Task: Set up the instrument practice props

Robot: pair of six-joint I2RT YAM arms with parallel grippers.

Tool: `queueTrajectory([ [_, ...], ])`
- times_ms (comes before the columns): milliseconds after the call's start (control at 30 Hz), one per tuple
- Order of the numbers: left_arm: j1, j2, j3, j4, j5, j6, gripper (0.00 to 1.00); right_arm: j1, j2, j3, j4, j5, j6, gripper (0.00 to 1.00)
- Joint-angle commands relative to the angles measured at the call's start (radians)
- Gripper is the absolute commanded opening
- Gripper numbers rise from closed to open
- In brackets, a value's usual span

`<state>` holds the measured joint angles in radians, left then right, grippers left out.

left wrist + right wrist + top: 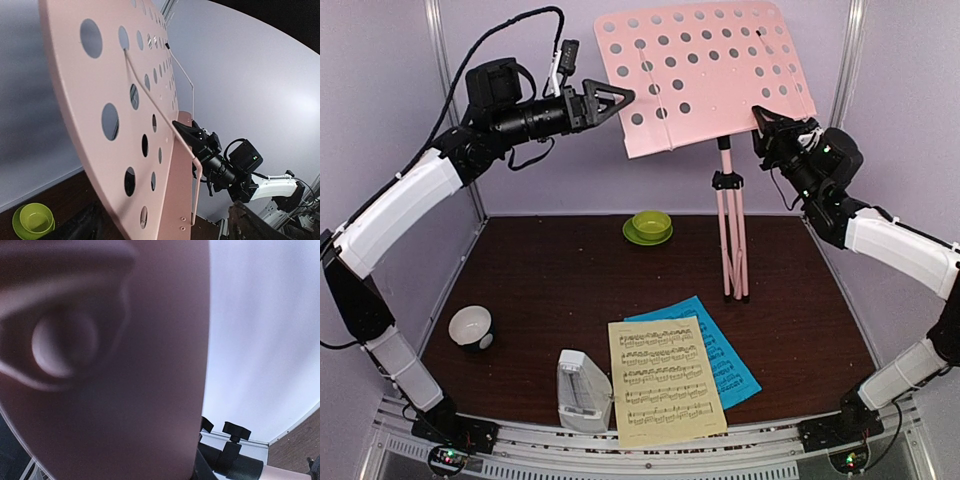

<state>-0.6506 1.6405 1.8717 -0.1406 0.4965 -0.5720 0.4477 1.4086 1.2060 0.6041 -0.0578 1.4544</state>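
The pink music stand stands at the back right on folded legs (734, 262). Its hole-punched panel (705, 70) is tilted. My left gripper (620, 98) is open at the panel's left edge; in the left wrist view the panel (100, 75) sits between its spread fingers (82, 227). My right gripper (762, 115) pinches the panel's lower right lip, as the left wrist view also shows (181, 129). The panel (125, 390) blocks the right wrist view. The yellow page (665, 395) lies over the blue page (728, 350) at the front. The metronome (582, 392) stands left of them.
A green bowl on a saucer (649, 227) sits at the back middle, left of the stand's pole; it also shows in the left wrist view (33, 220). A small white-and-black bowl (472, 328) sits at the front left. Pale walls enclose the dark table.
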Motion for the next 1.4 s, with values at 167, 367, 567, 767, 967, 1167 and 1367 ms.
queueTrajectory([
  [167,-0.039,0.063,0.076,0.084,0.021,-0.031,0.73,0.031,-0.068,0.055,0.424,0.054,0.026,0.00],
  [367,-0.047,0.114,0.154,0.060,0.005,-0.031,0.47,0.053,-0.045,0.054,0.468,0.044,0.038,0.00],
  [567,-0.055,0.137,0.183,0.078,0.022,-0.034,0.30,0.071,-0.023,0.072,0.467,0.024,0.030,0.00],
  [767,-0.055,0.138,0.196,0.069,0.027,-0.005,0.18,0.082,-0.005,0.058,0.485,0.009,0.042,0.00],
  [967,-0.045,0.119,0.191,0.041,0.044,0.068,0.00,0.086,-0.001,0.039,0.487,-0.013,0.039,0.16],
  [1167,-0.011,0.069,0.077,0.170,0.085,0.086,0.00,0.086,-0.023,-0.054,0.489,-0.048,0.020,0.57],
  [1367,0.025,0.061,0.026,0.218,0.151,0.127,0.00,0.086,-0.076,-0.176,0.455,-0.114,-0.049,0.80],
])
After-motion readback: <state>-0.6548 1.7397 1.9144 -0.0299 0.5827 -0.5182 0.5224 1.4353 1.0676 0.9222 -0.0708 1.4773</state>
